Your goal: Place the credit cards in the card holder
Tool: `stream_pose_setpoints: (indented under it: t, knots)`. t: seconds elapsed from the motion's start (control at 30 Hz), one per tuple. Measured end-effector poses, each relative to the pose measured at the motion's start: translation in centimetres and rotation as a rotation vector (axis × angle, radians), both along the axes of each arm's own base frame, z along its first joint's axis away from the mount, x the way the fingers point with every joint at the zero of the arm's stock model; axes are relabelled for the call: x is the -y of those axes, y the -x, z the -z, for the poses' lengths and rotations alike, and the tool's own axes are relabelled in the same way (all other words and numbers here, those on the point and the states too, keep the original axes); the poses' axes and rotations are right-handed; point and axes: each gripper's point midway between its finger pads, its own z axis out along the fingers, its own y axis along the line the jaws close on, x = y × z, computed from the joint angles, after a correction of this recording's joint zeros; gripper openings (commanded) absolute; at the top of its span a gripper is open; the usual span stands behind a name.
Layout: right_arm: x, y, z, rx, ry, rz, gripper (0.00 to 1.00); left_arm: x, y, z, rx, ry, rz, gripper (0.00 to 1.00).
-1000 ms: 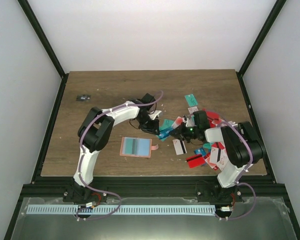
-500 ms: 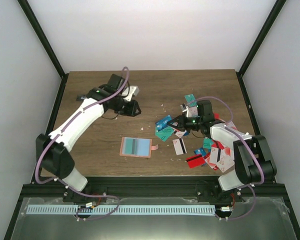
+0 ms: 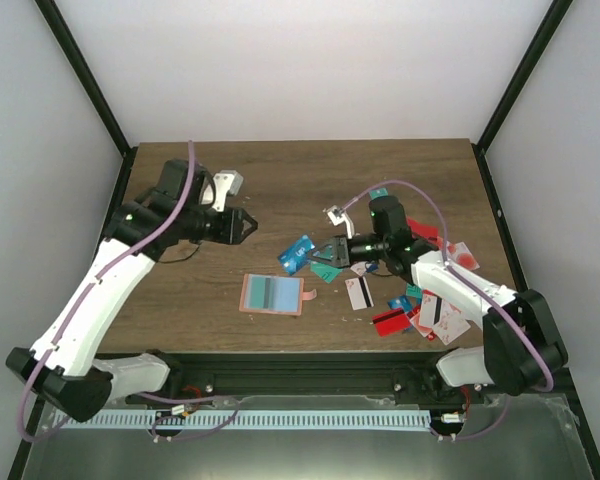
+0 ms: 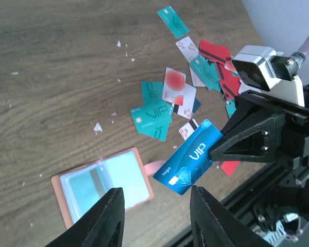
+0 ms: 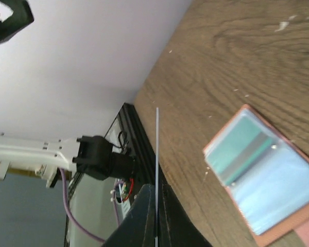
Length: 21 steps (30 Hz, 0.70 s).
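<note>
While the right gripper (image 4: 216,150) clenches a glossy blue rectangular plastic card (image 4: 189,163) just right of the salmon-pink leather-like card holder (image 3: 271,294), the left gripper (image 3: 248,226) hangs released, empty, farther left.

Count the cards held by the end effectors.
1. A blue card is pinched in the right end effector, raised over the table near the open wallet. The left end effector is open and holds none; the other cards lie on the table.
</note>
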Motion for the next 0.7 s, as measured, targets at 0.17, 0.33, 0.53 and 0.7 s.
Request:
stream_pose_setpoints:
  t: [0.17, 0.33, 0.53, 0.7]
  knots:
    - [-1.9, 2.9, -1.0, 0.107, -0.013, -0.114, 0.01, -1.5, 2.9, -1.8, 0.033, 0.011, 0.008, 0.4]
    - [-3.0, 5.4, -2.2, 0.24, -0.037, -0.206, 0.01, -2.5, 5.2, -3.5, 0.085, 0.037, 0.023, 0.4]
    - [-3.2, 6.7, -3.0, 0.363, -0.056, -0.269, 0.01, -2.4, 6.4, -2.3, 0.071, 0.036, 0.072, 0.34]
    - [-3.0, 8.1, -2.9, 0.396, -0.08, -0.352, 0.01, -1.1, 7.3, 0.8, -0.015, 0.069, 0.146, 0.35]
